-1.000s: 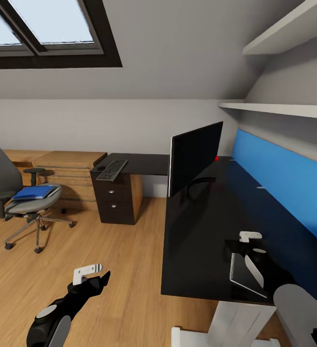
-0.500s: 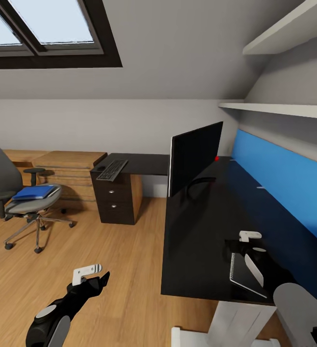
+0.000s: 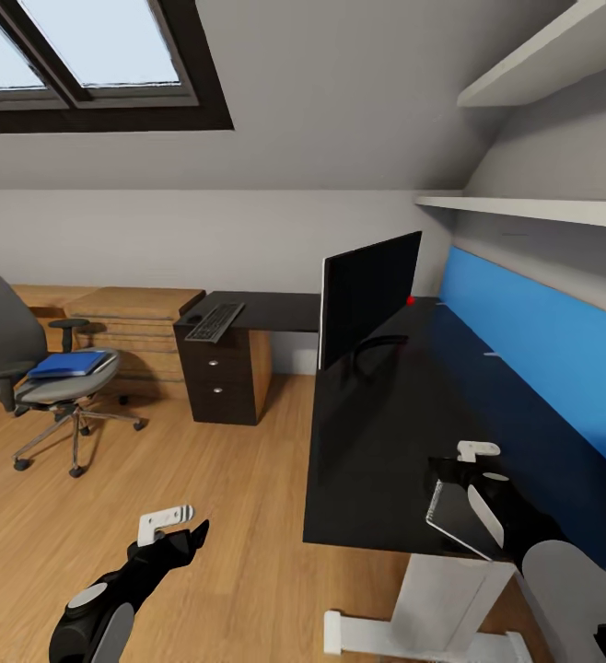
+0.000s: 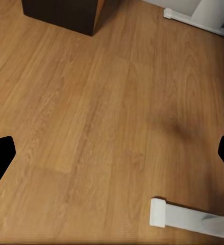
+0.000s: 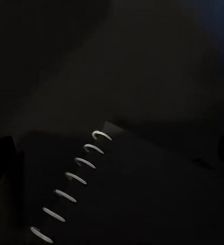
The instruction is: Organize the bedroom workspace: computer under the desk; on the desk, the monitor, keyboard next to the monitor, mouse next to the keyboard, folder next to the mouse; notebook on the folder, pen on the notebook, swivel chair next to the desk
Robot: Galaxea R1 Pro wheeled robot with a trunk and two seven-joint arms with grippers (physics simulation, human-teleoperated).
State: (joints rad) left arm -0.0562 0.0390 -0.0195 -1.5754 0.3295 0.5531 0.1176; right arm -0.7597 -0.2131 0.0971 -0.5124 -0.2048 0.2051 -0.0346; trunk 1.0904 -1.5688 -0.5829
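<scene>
The grey spiral notebook [image 3: 450,520] [image 5: 117,194] lies at the black desk's [image 3: 377,442] near edge, looking slightly tilted. My right gripper [image 3: 481,482] [image 5: 114,150] hangs open right over it. The monitor [image 3: 369,295] stands further back on the desk. The keyboard [image 3: 215,322] rests on the desk's far left wing, with a small dark round thing [image 3: 194,319] beside it. The blue folder [image 3: 66,365] lies on the swivel chair's [image 3: 8,341] seat, left of the desk. My left gripper [image 3: 179,525] [image 4: 112,153] is open above the floor. Pen and computer are out of view.
A black drawer unit [image 3: 215,387] stands under the desk's left wing, with low light-wood cabinets [image 3: 128,318] beside it. A blue panel [image 3: 542,350] and white shelves [image 3: 533,207] line the wall. A white desk foot [image 3: 413,635] [image 4: 183,217] rests on the wood floor.
The whole picture has shifted a little, so the camera moved. The notebook now looks slightly tilted under the right gripper. Both arms hold their pose.
</scene>
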